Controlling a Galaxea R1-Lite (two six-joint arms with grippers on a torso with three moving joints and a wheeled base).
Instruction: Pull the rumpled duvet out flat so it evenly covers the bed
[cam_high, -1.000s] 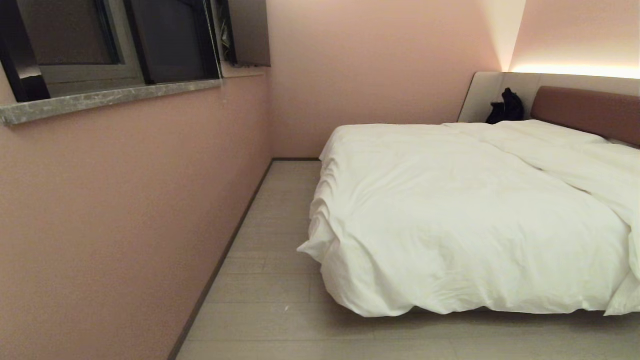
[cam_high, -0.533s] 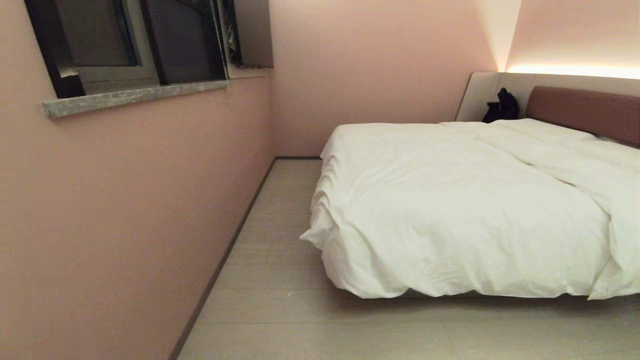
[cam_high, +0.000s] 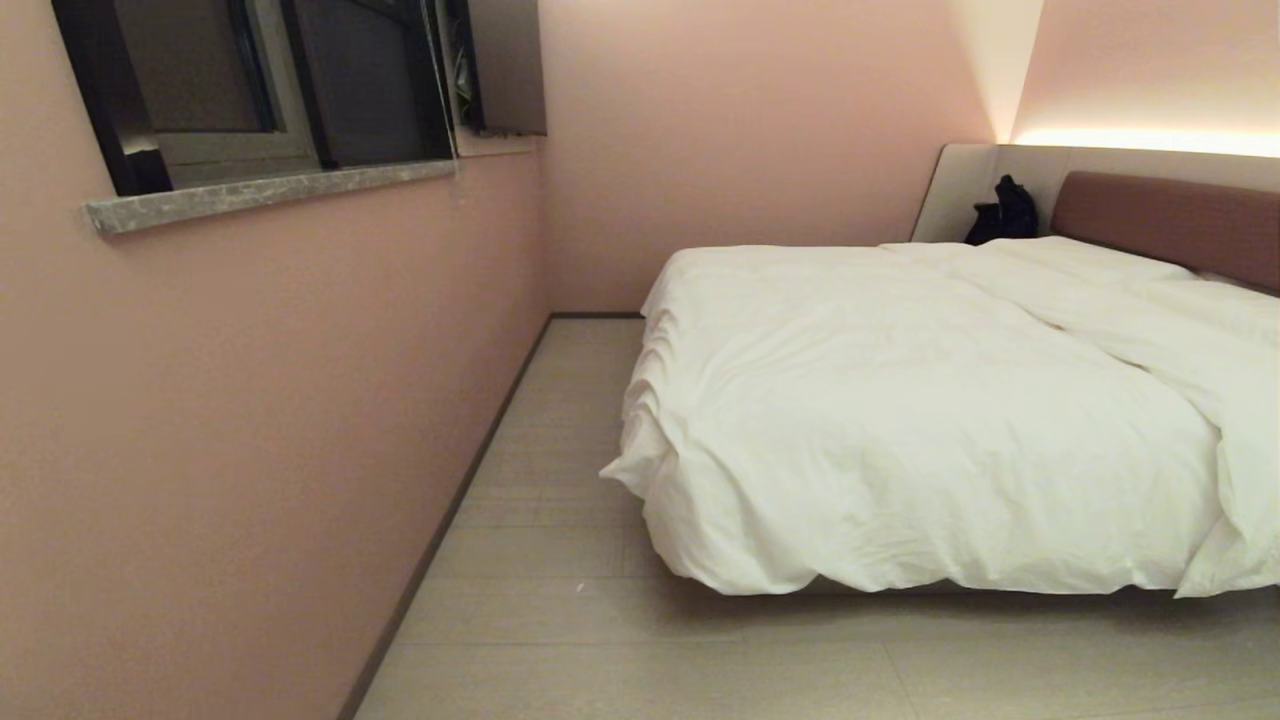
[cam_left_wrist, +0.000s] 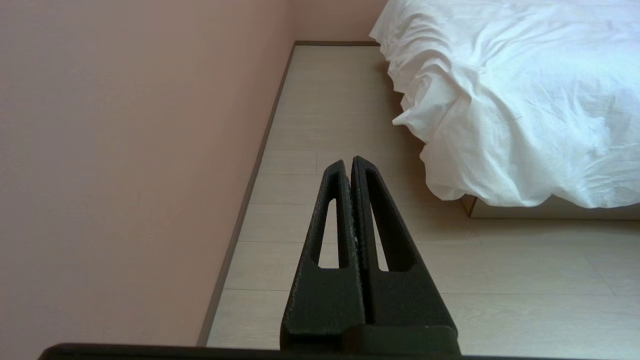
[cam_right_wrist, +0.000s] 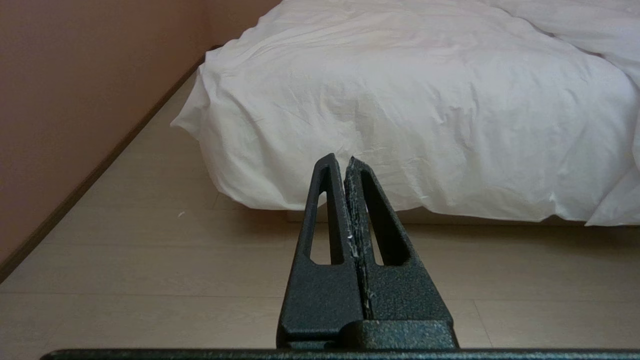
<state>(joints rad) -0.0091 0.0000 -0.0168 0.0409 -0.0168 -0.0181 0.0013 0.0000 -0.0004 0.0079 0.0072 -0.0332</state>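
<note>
The puffy white duvet (cam_high: 900, 420) lies spread over the bed, hanging over its foot edge and bunched in folds along the side toward the wall. The bed's reddish-brown headboard (cam_high: 1165, 220) stands at the far right. Neither arm shows in the head view. My left gripper (cam_left_wrist: 348, 162) is shut and empty above the floor, apart from the duvet corner (cam_left_wrist: 450, 170). My right gripper (cam_right_wrist: 339, 161) is also shut and empty, pointing at the duvet's hanging foot edge (cam_right_wrist: 400, 150) from a short distance back.
A pink wall (cam_high: 250, 400) with a stone window sill (cam_high: 270, 190) runs along the left, leaving a narrow strip of pale wood floor (cam_high: 560, 450) beside the bed. A black bag (cam_high: 1005, 212) sits by the headboard. The bed base (cam_left_wrist: 525, 207) shows under the duvet.
The whole head view shifted between one second ago and half a second ago, so the camera moved; since then it holds still. The duvet and bed have not moved.
</note>
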